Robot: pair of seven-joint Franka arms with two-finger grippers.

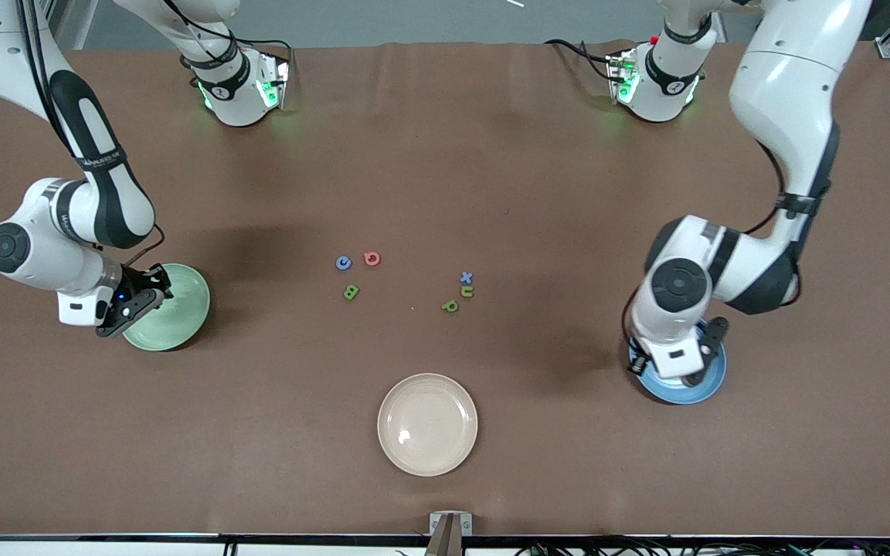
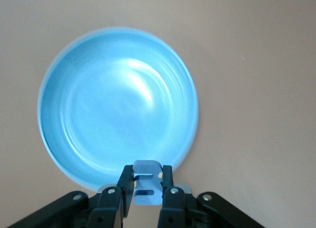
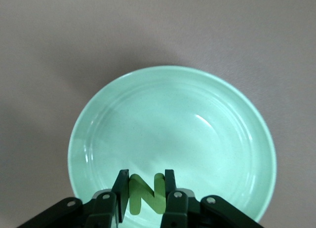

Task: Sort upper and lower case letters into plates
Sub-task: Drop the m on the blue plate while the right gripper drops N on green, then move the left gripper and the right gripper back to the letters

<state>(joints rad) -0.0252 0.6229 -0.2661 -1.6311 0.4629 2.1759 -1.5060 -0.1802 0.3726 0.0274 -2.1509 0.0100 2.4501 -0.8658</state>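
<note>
Front view: the right gripper (image 1: pixel 136 303) hangs over the green plate (image 1: pixel 178 309), its fingers clamped on a green N (image 3: pixel 146 197). The left gripper (image 1: pixel 681 369) hangs over the blue plate (image 1: pixel 711 382), closed on a pale blue letter (image 2: pixel 147 189). Six letters (image 1: pixel 406 283) lie on the table between the two grippers, with a cream plate (image 1: pixel 427 424) nearer the camera.

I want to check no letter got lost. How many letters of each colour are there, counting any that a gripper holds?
Green letters: 4: B, u, P, N in the right gripper
Blue letters: 3: c, x, one in the left gripper
Pink-red letters: 1
Total: 8
</note>
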